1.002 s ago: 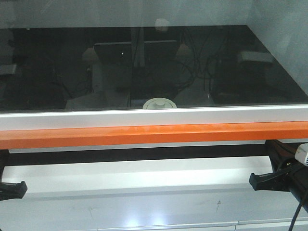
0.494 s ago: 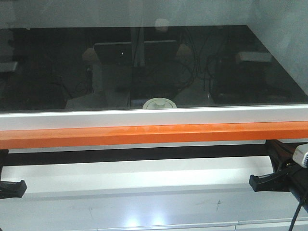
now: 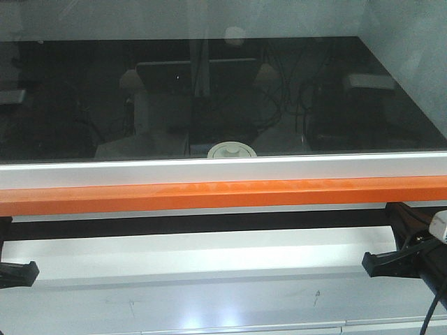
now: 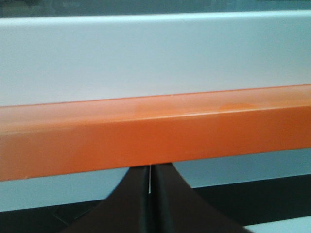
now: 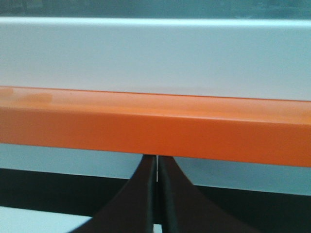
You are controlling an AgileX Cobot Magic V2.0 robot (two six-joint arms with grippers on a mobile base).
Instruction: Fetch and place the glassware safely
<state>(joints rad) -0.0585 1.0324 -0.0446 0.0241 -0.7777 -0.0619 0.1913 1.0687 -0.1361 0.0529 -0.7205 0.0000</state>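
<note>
The glassware [image 3: 231, 149] stands on the black worktop [image 3: 84, 91] just behind a white rail [image 3: 105, 171]. Only its cream-white lid with a central knob shows; the glass body is hidden by the rail. Both arms sit low, in front of and below the orange bar [image 3: 209, 195]. In the front view my left gripper [image 3: 26, 271] is at the bottom left and my right gripper [image 3: 370, 263] at the bottom right, each far from the jar. In the wrist views the left gripper [image 4: 149, 168] and the right gripper [image 5: 156, 158] are shut on nothing, tips just under the orange bar [image 4: 155, 136] [image 5: 155, 128].
The white rail and the orange bar run across the whole width between the grippers and the worktop. Grey walls [image 3: 412, 42] enclose the worktop at the back and right. A white shelf [image 3: 209, 258] lies below the bar, between the two arms.
</note>
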